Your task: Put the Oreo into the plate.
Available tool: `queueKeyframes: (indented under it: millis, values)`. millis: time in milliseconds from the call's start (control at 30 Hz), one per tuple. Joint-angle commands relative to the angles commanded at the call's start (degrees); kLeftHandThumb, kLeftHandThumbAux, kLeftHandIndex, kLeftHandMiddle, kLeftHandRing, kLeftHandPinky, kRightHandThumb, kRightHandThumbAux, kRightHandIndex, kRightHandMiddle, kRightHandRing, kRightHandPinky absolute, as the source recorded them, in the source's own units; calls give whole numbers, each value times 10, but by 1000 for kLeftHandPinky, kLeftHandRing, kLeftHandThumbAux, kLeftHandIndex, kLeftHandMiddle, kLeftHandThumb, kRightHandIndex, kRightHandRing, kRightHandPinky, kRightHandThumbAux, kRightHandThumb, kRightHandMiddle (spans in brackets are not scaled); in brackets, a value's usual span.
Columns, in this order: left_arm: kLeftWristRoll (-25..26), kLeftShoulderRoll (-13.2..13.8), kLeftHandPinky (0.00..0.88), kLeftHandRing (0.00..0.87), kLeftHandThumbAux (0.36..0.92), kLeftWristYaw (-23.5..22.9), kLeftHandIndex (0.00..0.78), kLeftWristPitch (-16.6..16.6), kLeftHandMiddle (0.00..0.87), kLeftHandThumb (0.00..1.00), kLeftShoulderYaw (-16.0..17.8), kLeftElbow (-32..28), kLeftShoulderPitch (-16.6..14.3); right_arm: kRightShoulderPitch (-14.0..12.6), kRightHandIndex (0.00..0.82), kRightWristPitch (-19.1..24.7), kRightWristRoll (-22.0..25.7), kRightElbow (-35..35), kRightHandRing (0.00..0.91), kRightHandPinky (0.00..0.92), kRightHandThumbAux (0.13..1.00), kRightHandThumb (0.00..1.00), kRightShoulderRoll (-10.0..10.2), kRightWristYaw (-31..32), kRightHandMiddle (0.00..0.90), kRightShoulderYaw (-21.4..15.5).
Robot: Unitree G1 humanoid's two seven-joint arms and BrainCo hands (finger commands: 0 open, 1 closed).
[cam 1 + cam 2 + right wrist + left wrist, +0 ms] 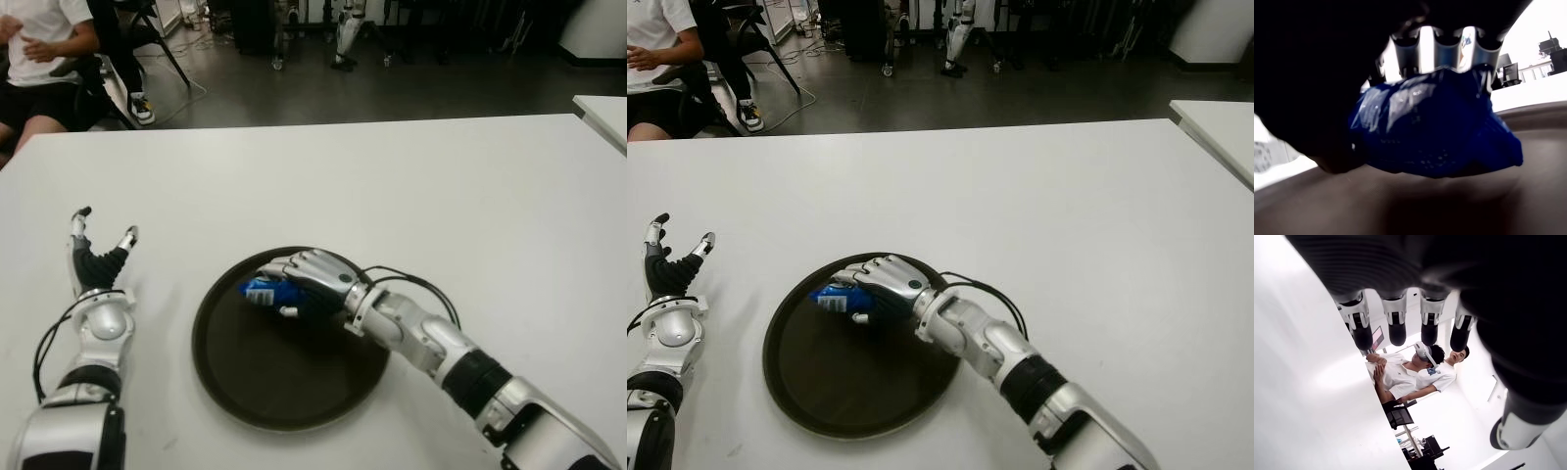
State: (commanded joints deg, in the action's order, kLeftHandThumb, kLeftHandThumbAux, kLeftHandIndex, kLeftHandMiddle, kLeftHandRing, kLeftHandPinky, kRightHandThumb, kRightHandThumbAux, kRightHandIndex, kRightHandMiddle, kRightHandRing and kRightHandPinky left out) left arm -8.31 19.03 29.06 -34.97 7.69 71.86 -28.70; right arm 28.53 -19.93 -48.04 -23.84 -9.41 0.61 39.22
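The left robot hand (98,257) shows on the white table (441,186), left of the dark plate (245,392), fingers spread and holding nothing. Over the plate, the right robot hand (299,279) clutches the blue Oreo pack (1435,132); its wrist view shows the pack just above the plate floor.

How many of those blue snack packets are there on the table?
1. The single blue Oreo packet is gripped in the right hand, over the dark plate. The left hand, left of the plate, holds nothing. Nothing suggests another hidden one.
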Motion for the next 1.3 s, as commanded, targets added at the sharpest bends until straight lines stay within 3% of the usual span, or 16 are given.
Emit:
queueKeyframes:
  millis: [767,1100,1300]
  values:
    - [-11,5,0,0,641,-7,26,3,23,0,-10,-1,-1,-3,421,49,-26,70,796,762,680,838,-22,53,526,-4]
    - [-8,3,0,0,670,-3,21,5,26,0,-4,1,-1,-6,416,39,-25,61,819,822,678,841,-20,16,526,-10]
    - [6,-2,0,0,671,-14,21,4,24,0,9,2,-2,-8,416,32,-18,57,816,805,678,841,-20,6,520,-14]
